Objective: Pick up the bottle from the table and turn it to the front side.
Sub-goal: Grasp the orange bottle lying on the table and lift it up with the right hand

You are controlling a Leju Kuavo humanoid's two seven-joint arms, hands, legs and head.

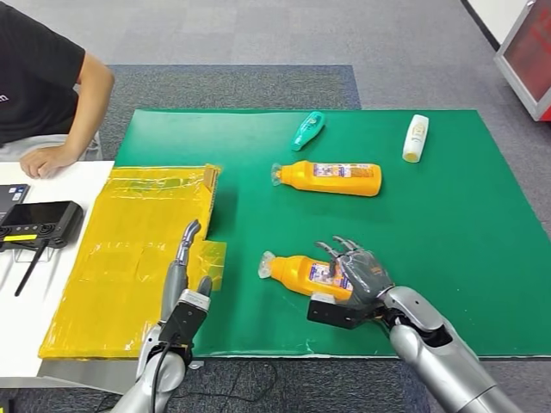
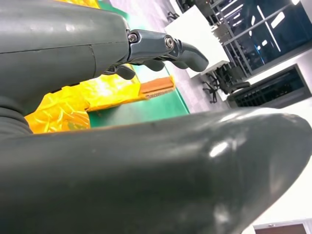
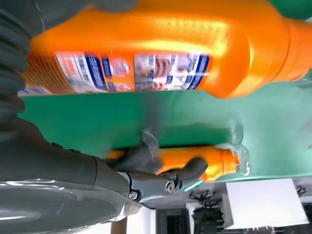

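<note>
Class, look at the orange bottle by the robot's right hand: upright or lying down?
Lying down. The near orange bottle rests lengthwise on the green mat, cap leftward.

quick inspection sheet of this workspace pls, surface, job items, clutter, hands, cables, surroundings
surface: green mat on the table.
job's things: near orange bottle lying on its side; second orange bottle lying farther back.
clutter: teal bottle, white bottle, yellow bag, black device.
grippers: right robot hand over the near bottle, grasp unclear; left robot hand open above the bag.
cables: black cable at the left robot hand's wrist.
surroundings: person's arm, grey carpet.
</note>
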